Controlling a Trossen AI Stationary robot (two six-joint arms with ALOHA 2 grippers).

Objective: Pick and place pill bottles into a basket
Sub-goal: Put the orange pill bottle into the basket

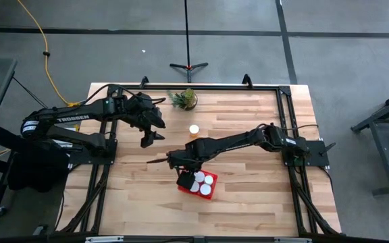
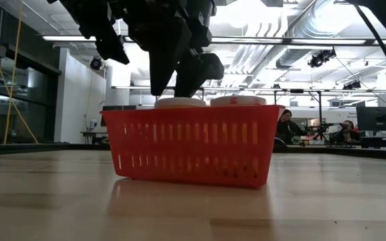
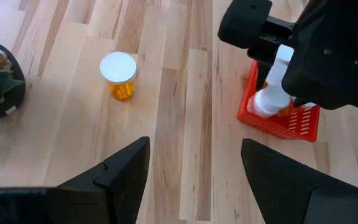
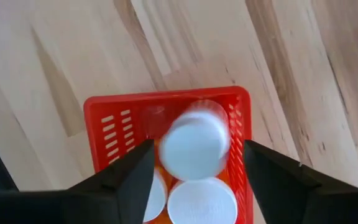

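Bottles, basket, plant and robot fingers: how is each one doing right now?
Lone pill bottle: upright on the table, cap on.
Basket: flat on the table, holding capped bottles.
Dropping bottle: blurred, between the right gripper's open fingers, over the basket.
Left gripper: open, empty.
Plant: upright.

Basket (image 1: pixel 209 192) set near the surface (image 1: pixel 248 202) centre, bottles (image 1: pixel 203 180) held inside it, one bottle (image 1: pixel 194 129) stood apart behind it, plant (image 1: pixel 184 99) placed farther back.
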